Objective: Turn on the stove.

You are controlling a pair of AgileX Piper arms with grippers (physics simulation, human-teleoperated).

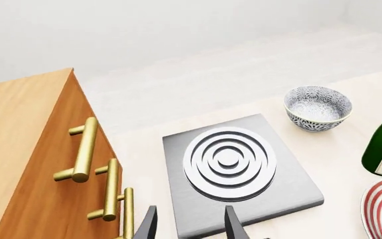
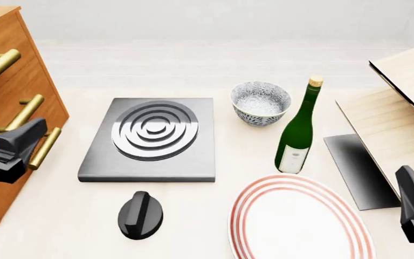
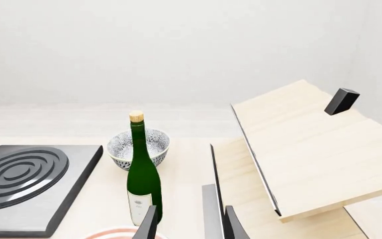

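While the stove point(image 2: 92, 167) lies flat on the worktop point(image 2: 214, 65) beside the bowl point(image 2: 260, 102), its knob point(image 2: 140, 215) sits just before it; both end effectors, left point(image 1: 189, 224) and right point(image 3: 185, 224), seemingly gape narrowly, empty.

All 3 renders are bright, evenly lit and sharp edge to edge, with no blur or visible lens distortion. Light falls softly from above. Shadows are faint: a thin dark rim under the stove point(image 2: 149, 139), a small one beneath the knob point(image 2: 140, 215). The burner rings point(image 2: 154, 130) show a mild sheen, the bottle point(image 2: 297, 129) a slim highlight.
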